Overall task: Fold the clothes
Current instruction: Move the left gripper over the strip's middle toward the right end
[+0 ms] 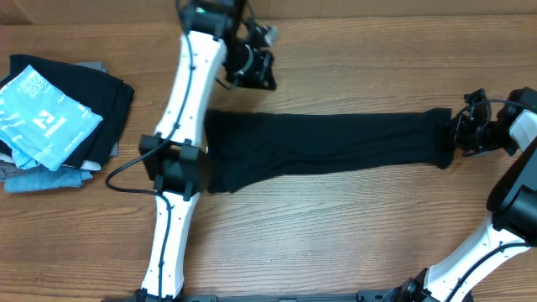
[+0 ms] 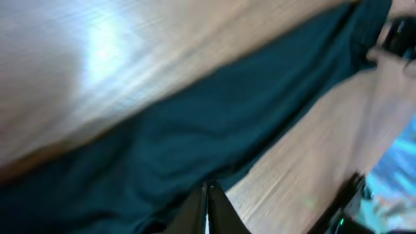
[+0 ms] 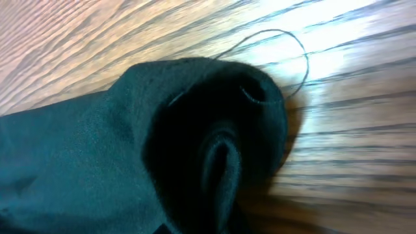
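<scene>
Bunched black cloth filled my right wrist view: the end of the shirt (image 3: 130, 143), gathered into a pucker and rising toward the lens. I took that to mean my right gripper (image 1: 457, 134) had closed on it, though the fingers themselves were out of sight there. From above, the shirt lay on the table (image 1: 352, 235) as a long narrow band, its right end at that gripper and its left end running under my left arm (image 1: 189, 101). My left gripper (image 1: 256, 71) sat just beyond the band's far left corner, fingers pressed together to a slit. The wrist view was blurred, but showed no cloth caught between them. Taking the right end made sense to me: a straight band is easier to bring end over end. A loose thread (image 3: 286, 58) curled on the wood beside the pinched end. Well apart, at the table's left edge, sat a pile of folded clothes (image 1: 50, 126), out of the way.
</scene>
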Motion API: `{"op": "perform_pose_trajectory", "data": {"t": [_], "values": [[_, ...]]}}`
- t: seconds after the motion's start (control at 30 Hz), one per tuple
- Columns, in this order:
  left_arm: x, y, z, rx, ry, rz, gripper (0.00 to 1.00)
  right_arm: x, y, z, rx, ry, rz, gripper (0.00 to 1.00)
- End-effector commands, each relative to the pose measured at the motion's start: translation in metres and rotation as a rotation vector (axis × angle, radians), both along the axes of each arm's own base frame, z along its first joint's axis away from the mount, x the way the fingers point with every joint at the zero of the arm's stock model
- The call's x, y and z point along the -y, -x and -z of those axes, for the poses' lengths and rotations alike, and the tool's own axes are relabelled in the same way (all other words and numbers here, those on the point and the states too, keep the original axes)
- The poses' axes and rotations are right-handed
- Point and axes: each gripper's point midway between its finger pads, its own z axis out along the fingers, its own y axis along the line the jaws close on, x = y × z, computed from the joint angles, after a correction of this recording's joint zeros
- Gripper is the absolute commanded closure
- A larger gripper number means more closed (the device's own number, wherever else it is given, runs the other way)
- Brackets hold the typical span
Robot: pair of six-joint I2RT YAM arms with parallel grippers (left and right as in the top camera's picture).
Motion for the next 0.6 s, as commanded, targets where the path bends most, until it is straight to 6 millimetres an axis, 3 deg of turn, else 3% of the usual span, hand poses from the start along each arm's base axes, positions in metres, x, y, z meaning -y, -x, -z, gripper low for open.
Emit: {"op": "perform_pose_trajectory", "data": {"t": [0.0,0.2,0.3,0.47,0.57], "values": [[0.045,0.038,0.035,0.0,-0.058,0.23,0.93,0.001,-0.007,-0.001,-0.002,0.019,-0.002,0.96],[0.096,0.061,0.062,0.218,-0.258,0.513,0.82,-0.018,-0.009,0.0,-0.016,0.012,-0.045,0.96],[0.108,0.069,0.067,0.282,-0.355,0.571,0.73,-0.021,-0.009,0.0,-0.017,0.012,-0.05,0.96],[0.117,0.081,0.072,0.288,-0.385,0.603,0.66,-0.021,-0.009,0.0,-0.019,0.01,-0.05,0.96],[0.106,0.078,0.09,0.263,-0.46,0.565,0.65,-0.021,-0.009,0.0,-0.019,0.011,-0.05,0.96]]}}
